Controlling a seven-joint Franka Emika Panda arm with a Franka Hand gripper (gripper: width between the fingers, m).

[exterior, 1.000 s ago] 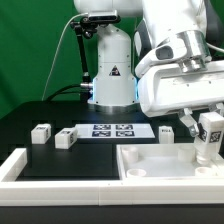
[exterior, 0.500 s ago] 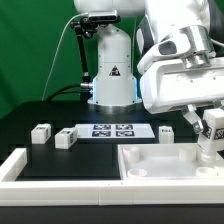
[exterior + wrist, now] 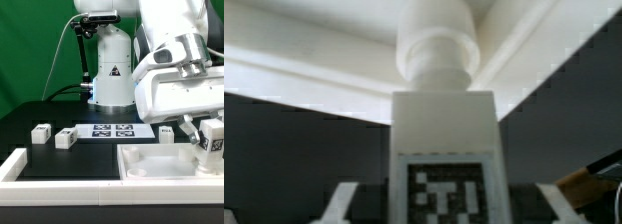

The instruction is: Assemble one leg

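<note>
Exterior view: leg (image 3: 210, 143) at 3 o'clock, clamped between fingers of gripper (image 3: 207, 136), over right end of tray (image 3: 150, 182), close to frame edge; contact with tray unclear. Free room over tray toward 9 o'clock. Wrist view: leg (image 3: 445, 150) centred, finger (image 3: 342, 200) each side.

Counts:
- Four legs: one held, three loose on table (image 3: 25, 120): first loose leg (image 3: 40, 132), second loose leg (image 3: 66, 138), third loose leg (image 3: 167, 131).
- One tray.
- One marker board (image 3: 110, 129).

Arm hangs from 1 o'clock, wrist pointing down.

A large flat white plastic tray-like part with a raised rim (image 3: 150, 168) is lying just below the fingers (image 3: 342, 204), on a black table (image 3: 30, 118). A thin flat white marker board (image 3: 110, 130) is lying well away from the fingers, toward the exterior view's left. A green backdrop (image 3: 30, 50) is hanging far behind them.
</note>
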